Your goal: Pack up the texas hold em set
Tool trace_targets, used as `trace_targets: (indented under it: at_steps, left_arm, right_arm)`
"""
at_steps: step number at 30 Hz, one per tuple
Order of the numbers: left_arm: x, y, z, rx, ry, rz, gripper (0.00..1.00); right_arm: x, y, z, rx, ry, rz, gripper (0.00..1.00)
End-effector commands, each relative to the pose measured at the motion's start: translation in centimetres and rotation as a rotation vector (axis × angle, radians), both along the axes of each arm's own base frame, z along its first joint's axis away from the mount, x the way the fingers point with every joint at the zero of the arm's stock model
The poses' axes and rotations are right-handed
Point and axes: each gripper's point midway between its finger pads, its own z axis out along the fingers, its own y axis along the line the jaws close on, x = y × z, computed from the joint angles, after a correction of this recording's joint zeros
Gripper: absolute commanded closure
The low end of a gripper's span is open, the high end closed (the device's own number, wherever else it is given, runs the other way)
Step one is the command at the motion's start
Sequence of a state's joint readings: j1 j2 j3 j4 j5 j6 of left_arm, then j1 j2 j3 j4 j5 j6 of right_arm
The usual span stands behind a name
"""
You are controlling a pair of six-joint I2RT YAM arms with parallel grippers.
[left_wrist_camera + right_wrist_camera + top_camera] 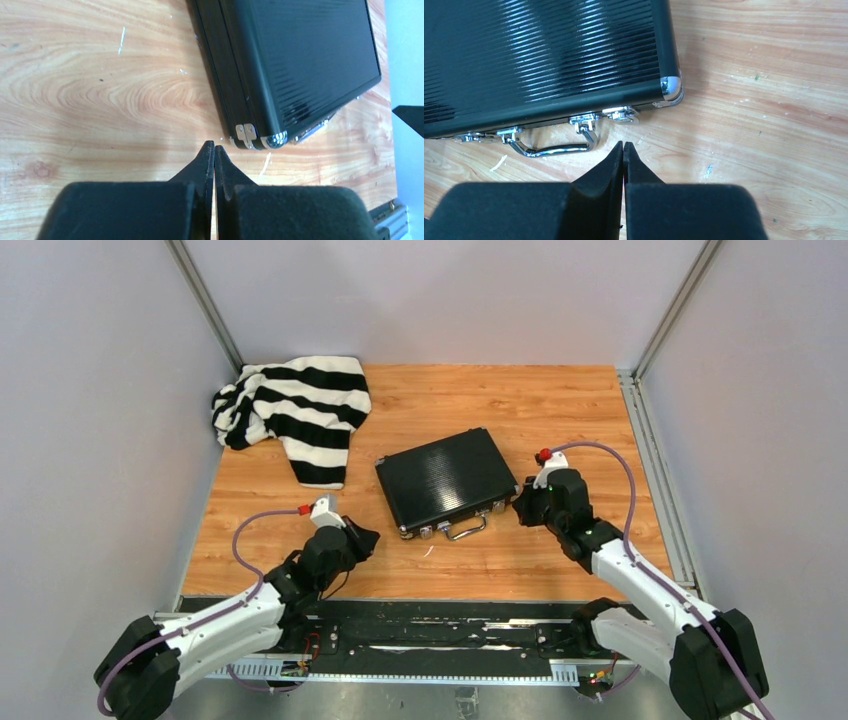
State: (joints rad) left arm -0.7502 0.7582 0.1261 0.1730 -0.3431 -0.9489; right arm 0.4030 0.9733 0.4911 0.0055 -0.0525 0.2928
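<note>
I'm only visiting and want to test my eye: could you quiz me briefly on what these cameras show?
1. True or false: the black case has its lid shut.
2. The case's handle faces: A the far side, B the near side, C straight up?
3. Fill in: the left gripper and the right gripper are both shut, holding ____.
Key: 1 true; 2 B; 3 nothing.

Bright, even, diffuse light falls from overhead. The orange wood-grain worktop (560, 410) carries only soft shadows, one lying just ahead of the left jaws along the black ribbed hard case (300, 60). Pale glare streaks its lid ahead of the right jaws. In both wrist views the near dark jaws look soft; the top view is sharp.
</note>
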Motion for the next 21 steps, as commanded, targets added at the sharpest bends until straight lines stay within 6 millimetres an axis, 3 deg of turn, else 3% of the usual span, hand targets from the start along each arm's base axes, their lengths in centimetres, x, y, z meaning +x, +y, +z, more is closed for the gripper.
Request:
trace_targets:
  at_steps: [1,4,7,10,14,21]
  left_arm:
    - [-0.7,-0.8,0.2,-0.033,-0.008,-0.033,0.98]
    - [-0.6,-1.1,0.3,0.02,-0.02,-0.072,0.64]
    - [-0.3,-0.8,0.7,0.075,-0.023,-0.068,0.28]
    - [0.0,-0.7,1.7,0.11,-0.041,-0.079,0.0]
    - [0.1,-0.7,2.7,0.124,-0.061,-0.087,0.02]
    - [0.3,0.3,3.5,0.152,-0.09,-0.062,0.02]
  right_arm:
    - [-1.1,0.3,-2.0,0.019,0.061,0.022,0.99]
    - [-1.3,0.3,-2.0,0.027,0.056,0.023,0.92]
    - [-1.6,0.0,-1.8,0.017,0.048,0.02,0.64]
    - [-1.7,-0.6,-1.6,-0.007,0.036,0.01,0.48]
    - [-1.8,-1.3,-1.5,-0.032,0.024,-0.01,0.42]
    - [-1.9,-1.7,-2.2,-0.045,0.04,-0.028,0.42]
